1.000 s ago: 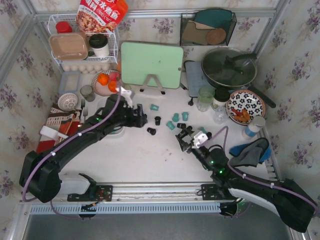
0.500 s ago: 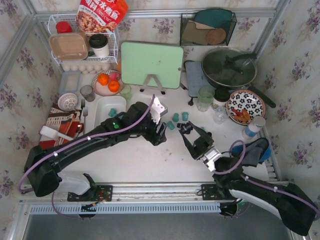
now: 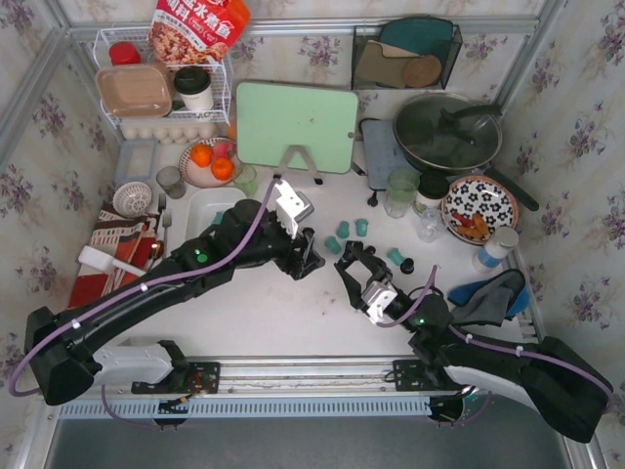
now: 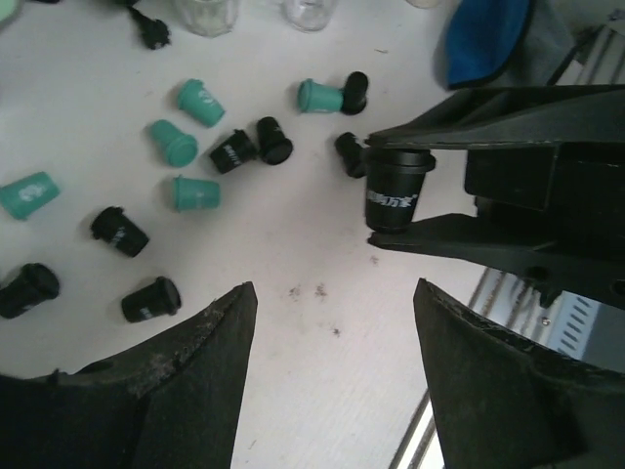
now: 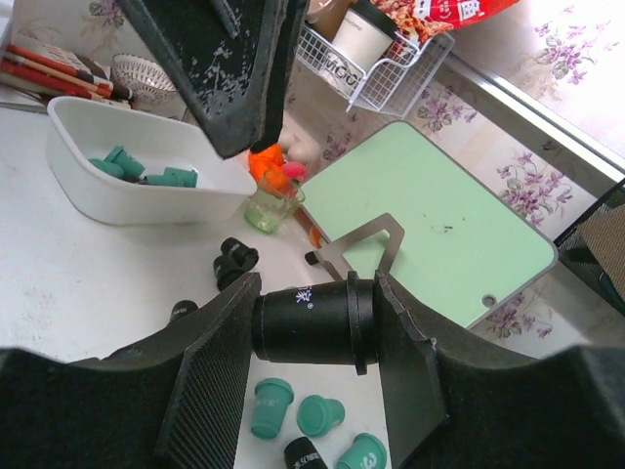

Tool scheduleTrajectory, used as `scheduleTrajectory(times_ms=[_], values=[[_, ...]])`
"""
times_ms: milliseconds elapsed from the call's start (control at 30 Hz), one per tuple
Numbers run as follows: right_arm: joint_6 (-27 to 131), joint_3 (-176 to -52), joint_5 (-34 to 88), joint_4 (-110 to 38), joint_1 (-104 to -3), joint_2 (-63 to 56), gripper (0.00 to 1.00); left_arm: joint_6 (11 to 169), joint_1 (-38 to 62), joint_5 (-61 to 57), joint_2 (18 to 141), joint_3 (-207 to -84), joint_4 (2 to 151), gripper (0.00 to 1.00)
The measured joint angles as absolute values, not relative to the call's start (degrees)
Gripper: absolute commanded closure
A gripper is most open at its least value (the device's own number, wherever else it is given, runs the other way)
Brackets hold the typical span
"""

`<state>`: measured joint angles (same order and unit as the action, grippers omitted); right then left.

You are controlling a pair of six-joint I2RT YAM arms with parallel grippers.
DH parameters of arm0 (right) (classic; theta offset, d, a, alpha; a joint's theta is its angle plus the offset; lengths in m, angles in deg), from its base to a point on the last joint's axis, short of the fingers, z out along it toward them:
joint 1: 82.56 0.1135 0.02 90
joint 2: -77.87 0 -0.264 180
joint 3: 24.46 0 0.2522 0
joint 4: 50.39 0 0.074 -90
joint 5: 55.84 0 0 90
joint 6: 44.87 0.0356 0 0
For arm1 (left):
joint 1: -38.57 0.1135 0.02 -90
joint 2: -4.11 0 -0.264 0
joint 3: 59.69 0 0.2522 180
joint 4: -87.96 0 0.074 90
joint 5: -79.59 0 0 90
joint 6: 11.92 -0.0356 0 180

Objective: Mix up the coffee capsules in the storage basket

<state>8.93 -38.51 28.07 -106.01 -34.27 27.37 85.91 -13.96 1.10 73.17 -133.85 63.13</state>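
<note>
My right claw [image 5: 317, 311] pinches one black capsule [image 5: 303, 327] crosswise between its pads, low in the centre of the right wrist view. My left claw [image 4: 332, 293] hangs spread and empty above the white table [image 4: 293, 249], with its two fingers at the bottom corners of its own view. Teal and black coffee capsules [image 4: 195, 193] lie scattered across the upper left of that view. The storage basket [image 5: 137, 203] sits at the left of the right wrist view and holds teal capsules [image 5: 164, 177].

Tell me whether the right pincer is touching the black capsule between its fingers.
Touching. The right wrist view shows the right pincer pressed against both ends of the black capsule, with no gap.
</note>
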Motion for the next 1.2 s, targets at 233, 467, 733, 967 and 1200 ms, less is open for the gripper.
scheduleTrajectory(times_ms=[233,467,733,967,1200], values=[[8.8,-38.5,28.0,-107.0,-34.3,27.6,0.68,88.3,-14.3,8.6,77.2,-131.5,68.4,0.33],[8.8,-38.5,26.5,-107.0,-34.3,29.5,0.68,90.0,-15.9,10.3,78.9,-130.9,75.2,0.36],[8.8,-38.5,25.0,-106.6,-34.2,31.5,0.68,90.2,-16.6,9.1,79.6,-131.2,79.5,0.38],[9.0,-38.5,24.9,-104.7,-34.2,33.0,0.68,90.4,-17.9,8.8,82.0,-131.3,81.2,0.43],[9.2,-38.5,25.3,-104.0,-34.3,33.3,0.68,90.4,-19.2,8.5,84.1,-131.5,84.1,0.64]])
